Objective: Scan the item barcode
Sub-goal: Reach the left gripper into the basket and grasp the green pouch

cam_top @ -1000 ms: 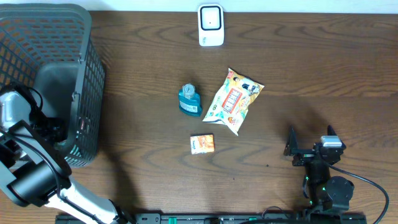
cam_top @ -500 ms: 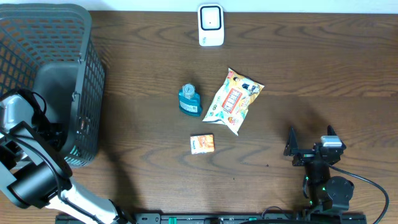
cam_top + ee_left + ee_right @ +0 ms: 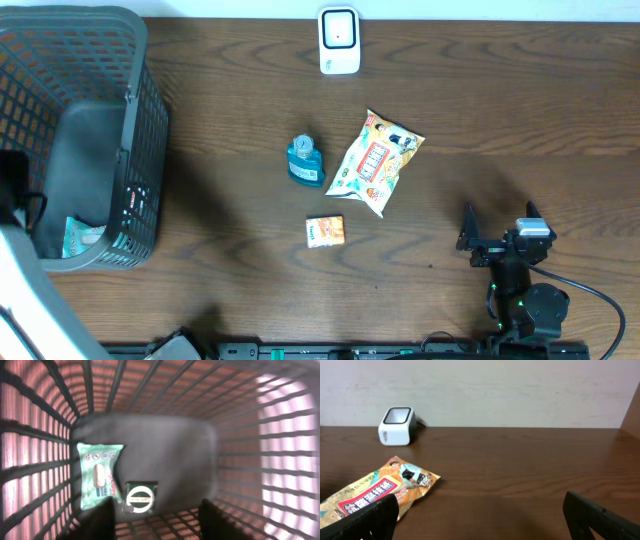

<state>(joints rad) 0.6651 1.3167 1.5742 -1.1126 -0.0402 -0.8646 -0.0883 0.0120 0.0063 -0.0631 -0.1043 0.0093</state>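
- Change: the left arm (image 3: 22,300) now sits at the left edge of the overhead view. A second ago it lay across the near corner of the basket (image 3: 140,120).
- The basket floor is uncovered from above, and a teal packet (image 3: 82,236) shows on it.
- Left hand (image 3: 154,521): its camera looks straight down into the basket. The fingers are spread with nothing between them.
- The packet and a small dark box (image 3: 139,500) lie loose on the floor below, just beside each other.
- Reading: the left hand is still aimed at those two, so the next barcode likely comes from the basket.
- Right hand (image 3: 498,215): spread wide and empty at the near right, unmoved.
- Still to scan, mid-tabletop: snack bag (image 3: 377,162), teal bottle (image 3: 306,160) just to its left, orange box (image 3: 325,231) nearer the robot.
- The scanner (image 3: 339,40) stands at the far edge, well apart from all three.
- Materials:
  - Basket — dark rigid lattice with a solid floor.
  - Snack bag — glossy crinkled film, flat pillow shape.
  - Orange box — small card cuboid with crisp edges.
  - Teal packet — soft flat film.
  - Scanner — white rounded plastic with a dark window.
  - Tabletop — dark, matte wood grain.
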